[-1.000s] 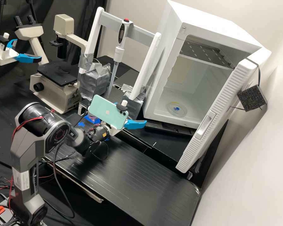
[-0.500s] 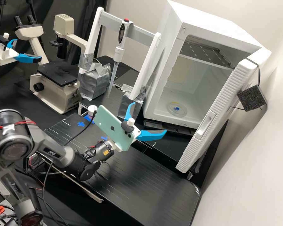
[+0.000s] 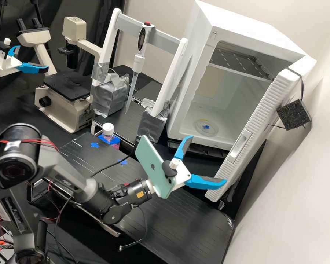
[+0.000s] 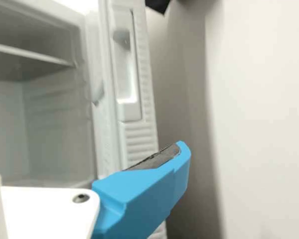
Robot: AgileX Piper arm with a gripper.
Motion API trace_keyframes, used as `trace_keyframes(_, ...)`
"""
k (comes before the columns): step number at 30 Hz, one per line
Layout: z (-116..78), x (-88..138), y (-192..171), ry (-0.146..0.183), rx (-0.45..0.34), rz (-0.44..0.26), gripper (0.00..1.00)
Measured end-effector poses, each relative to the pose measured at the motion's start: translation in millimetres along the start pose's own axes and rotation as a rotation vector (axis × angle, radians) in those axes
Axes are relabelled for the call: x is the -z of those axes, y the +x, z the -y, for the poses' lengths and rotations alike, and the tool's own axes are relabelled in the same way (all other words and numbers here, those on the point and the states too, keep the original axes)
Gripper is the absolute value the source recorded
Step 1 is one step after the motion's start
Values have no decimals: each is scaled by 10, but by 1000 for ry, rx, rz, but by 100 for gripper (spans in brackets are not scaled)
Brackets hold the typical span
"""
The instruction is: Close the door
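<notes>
Microscope, capped bottle and pipette stand well apart from the door, the tool spread wide.

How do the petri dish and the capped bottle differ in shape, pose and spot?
Shape: the petri dish is low and wide, the bottle taller and narrower.
Pose: the dish lies flat, while the bottle stands upright.
Spot: the dish is inside the open white cabinet; the bottle is outside it, near the pipette stand.
Shared: both have bright blue at them.
</notes>
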Motion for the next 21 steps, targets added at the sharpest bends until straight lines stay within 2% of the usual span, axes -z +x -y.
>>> trace_keyframes(7, 29, -188, 262, -63, -33, 40, 100)
trace_keyframes(10, 61, -216, 310, -73, -29, 44, 100)
trace_keyframes(21, 204, -220, 497, -61, 6, 13, 100)
